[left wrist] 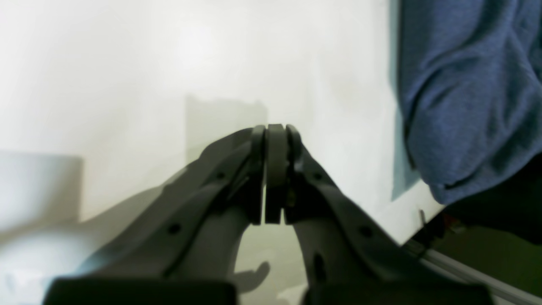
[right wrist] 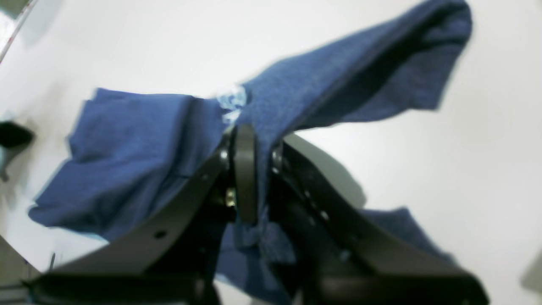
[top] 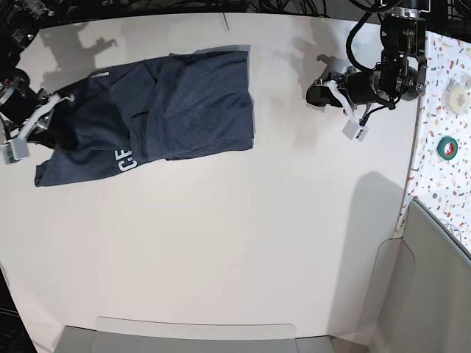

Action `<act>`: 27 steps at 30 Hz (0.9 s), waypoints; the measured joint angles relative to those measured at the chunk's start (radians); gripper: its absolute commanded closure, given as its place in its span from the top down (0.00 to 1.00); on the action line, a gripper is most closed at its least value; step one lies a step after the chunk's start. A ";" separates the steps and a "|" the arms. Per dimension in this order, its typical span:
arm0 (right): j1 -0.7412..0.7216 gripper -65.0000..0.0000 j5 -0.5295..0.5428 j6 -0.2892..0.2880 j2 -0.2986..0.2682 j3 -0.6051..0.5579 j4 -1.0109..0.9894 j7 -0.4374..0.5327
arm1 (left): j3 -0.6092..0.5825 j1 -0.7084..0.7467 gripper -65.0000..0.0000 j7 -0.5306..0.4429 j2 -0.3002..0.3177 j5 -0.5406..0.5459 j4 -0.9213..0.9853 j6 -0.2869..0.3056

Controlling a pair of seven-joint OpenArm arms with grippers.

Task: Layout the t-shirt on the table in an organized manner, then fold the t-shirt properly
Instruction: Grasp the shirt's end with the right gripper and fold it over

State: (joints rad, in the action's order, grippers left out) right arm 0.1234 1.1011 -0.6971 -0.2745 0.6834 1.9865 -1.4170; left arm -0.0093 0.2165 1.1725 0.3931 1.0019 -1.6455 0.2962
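Right gripper (right wrist: 245, 169) jaws pinch a raised fold of the t-shirt (top: 176, 110), likely to drag it flat; it lies rumpled at the table's (top: 235, 257) upper left; left gripper (left wrist: 276, 173), pressed together, waits empty upper right

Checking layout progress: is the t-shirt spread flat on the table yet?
No. The t-shirt lies rumpled, with folds overlapping, and the right gripper has its jaws shut on a bunched edge.
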 measured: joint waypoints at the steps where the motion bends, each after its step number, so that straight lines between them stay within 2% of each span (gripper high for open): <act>1: -0.006 0.00 -0.041 -0.001 0.027 -0.048 0.023 0.000 | 0.000 0.010 0.00 -0.005 0.000 0.004 -0.001 0.001; 3: -0.014 0.00 -0.062 0.001 0.085 -0.141 0.027 0.004 | 0.000 0.032 0.00 -0.014 0.000 0.016 -0.003 0.005; 5: -0.011 0.00 -0.166 0.000 0.147 -0.221 0.025 0.003 | 0.001 0.041 0.00 -0.018 0.001 0.023 -0.005 0.008; 10: -0.025 0.00 -0.325 -0.001 0.229 -0.390 0.024 -0.004 | 0.001 0.038 0.00 -0.014 0.001 0.021 -0.005 0.007; 13: -0.052 0.00 -0.372 0.000 0.259 -0.475 0.023 -0.001 | 0.001 0.039 0.00 -0.014 0.001 0.021 -0.005 0.007; 17: -0.065 0.00 -0.458 0.000 0.275 -0.562 0.024 0.003 | 0.001 0.039 0.00 -0.014 0.001 0.022 -0.005 0.007; 27: -0.072 0.00 -0.727 0.000 0.272 -0.814 0.023 0.002 | 0.001 0.035 0.00 -0.010 0.000 0.019 -0.005 0.007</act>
State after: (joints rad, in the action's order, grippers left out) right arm 0.0509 0.3737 -0.6968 -0.0029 -0.1307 2.0098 -1.4147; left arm -0.0082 0.2512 1.1622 0.3935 1.0206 -1.6501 0.3035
